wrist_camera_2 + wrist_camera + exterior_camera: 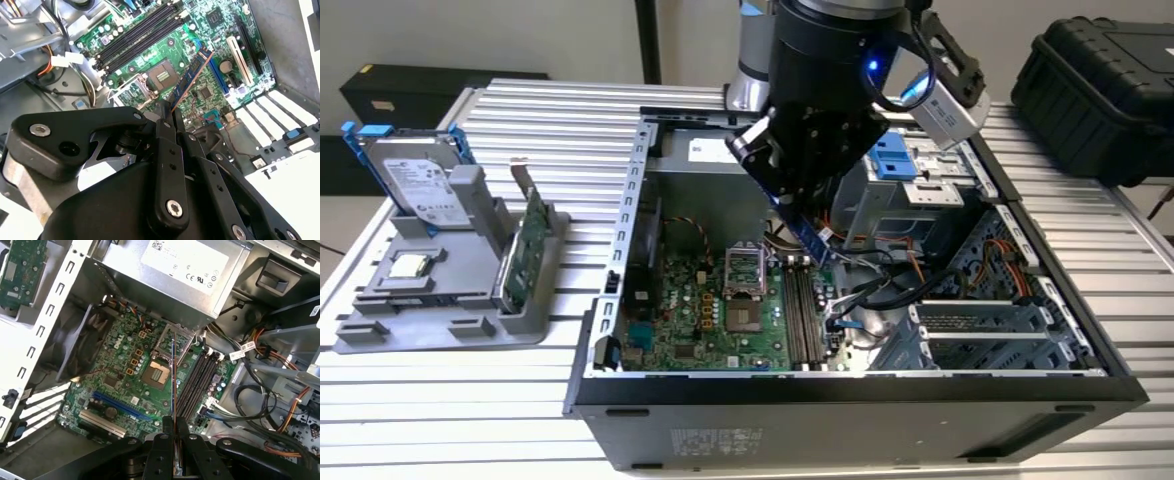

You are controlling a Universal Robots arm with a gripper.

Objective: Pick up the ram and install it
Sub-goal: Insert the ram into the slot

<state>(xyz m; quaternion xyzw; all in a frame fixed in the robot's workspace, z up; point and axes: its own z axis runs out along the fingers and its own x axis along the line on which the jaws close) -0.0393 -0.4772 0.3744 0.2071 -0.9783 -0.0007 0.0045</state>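
Ram (pixel 192 75) pinched near its middle in the black hand (pixel 168 107), the matte fingers drawn in narrow on it. It's a thin, flat, dark blue stick, a mere line seen edge-on in the first wrist view, slanting downward in the exterior view. It hangs in the air inside the open tower case (pixel 854 400), above the glossy green motherboard (pixel 120 385), close to the square metal processor socket (pixel 156 374). The long black memory slots (pixel 197 382) run just beside it, and it isn't seated in them. Out on the ribbed aluminium counter (pixel 454 420), at the exterior view's left, a grey moulded holder (pixel 440 320) props up a silver hard drive (pixel 420 180) in a blue frame and a green card (pixel 534 250) on edge.
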